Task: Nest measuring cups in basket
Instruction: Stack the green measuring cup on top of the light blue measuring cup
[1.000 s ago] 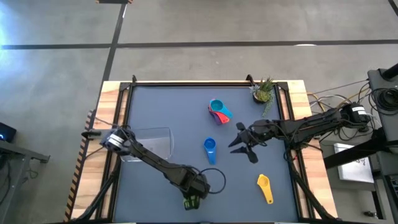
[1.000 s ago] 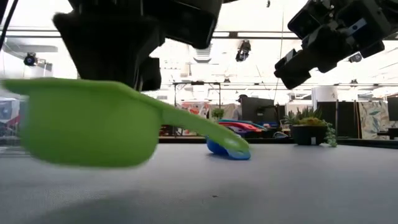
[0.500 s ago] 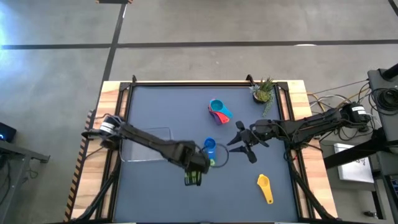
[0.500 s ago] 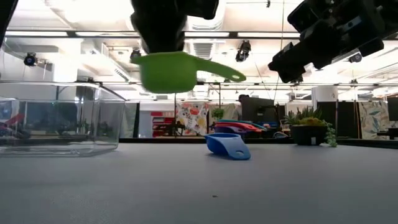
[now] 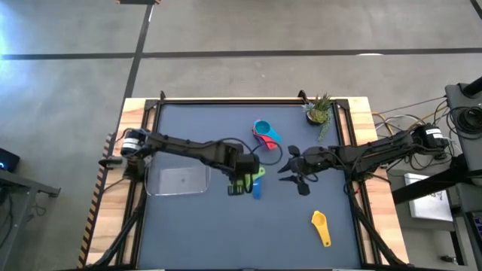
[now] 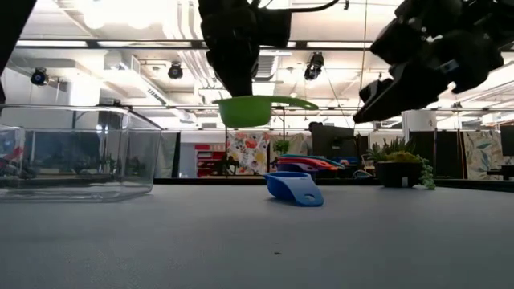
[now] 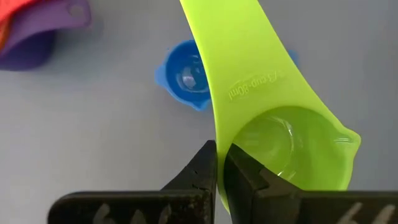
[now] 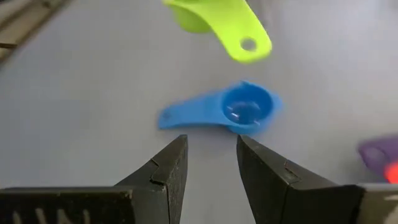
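My left gripper (image 5: 242,181) is shut on the lime green measuring cup (image 7: 273,124), which hangs above the table (image 6: 249,111). Right under it the blue cup (image 6: 293,189) lies on the table mat, also seen past my open right gripper (image 8: 211,162) as the blue cup (image 8: 230,112). My right gripper (image 5: 290,167) hovers to the right of both, with nothing between its fingers. Teal, red and purple cups (image 5: 263,134) lie stacked farther back. A yellow cup (image 5: 321,227) lies near the front right. The clear basket (image 5: 179,181) stands on the mat at the left. My left gripper pinches the green cup's bowl wall (image 7: 219,152) beside the root of the handle, one finger (image 7: 249,177) inside the bowl and one outside. The fingers come from above, pointing steeply down. The cup hangs level and open side up, lifted clear, its handle (image 6: 293,102) toward the right gripper.
A small potted plant (image 5: 319,110) stands at the far right corner. A raised frame (image 5: 248,99) runs along the mat's far edge. Bare mat shows in the near left part of the table (image 5: 196,233).
My left gripper has carried the green cup from near the table's front edge up and toward the far edge, stopping over the blue cup. The cup, low and tilted before, now hangs level and higher.
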You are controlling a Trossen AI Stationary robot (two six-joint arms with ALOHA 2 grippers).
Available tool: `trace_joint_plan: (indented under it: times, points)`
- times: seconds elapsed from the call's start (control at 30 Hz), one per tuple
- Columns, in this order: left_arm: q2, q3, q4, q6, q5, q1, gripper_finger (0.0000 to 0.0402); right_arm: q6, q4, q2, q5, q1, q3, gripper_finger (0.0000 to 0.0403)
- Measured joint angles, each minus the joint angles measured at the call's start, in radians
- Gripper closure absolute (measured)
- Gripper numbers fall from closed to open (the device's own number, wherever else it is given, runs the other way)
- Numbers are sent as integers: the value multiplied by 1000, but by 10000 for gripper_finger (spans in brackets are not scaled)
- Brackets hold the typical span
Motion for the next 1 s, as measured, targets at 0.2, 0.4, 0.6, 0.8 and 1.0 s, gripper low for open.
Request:
trace_joint_plan:
  times: [0.2, 0.4, 0.6, 0.8, 1.0]
  points:
    - [0, 0, 25, 64, 1, 30, 401, 63, -33, 0, 122, 0, 0, 277]
    - [0, 0, 32, 112, 2, 43, 401, 100, -57, 0, 201, 0, 0, 298]
    - [0, 0, 31, 130, 29, 50, 401, 23, -26, 0, 202, 0, 0, 332]
    - [0, 0, 31, 186, 46, 50, 401, -148, 81, 0, 204, 0, 0, 349]
    - [0, 0, 31, 182, 48, 54, 402, -229, 202, 0, 200, 0, 0, 331]
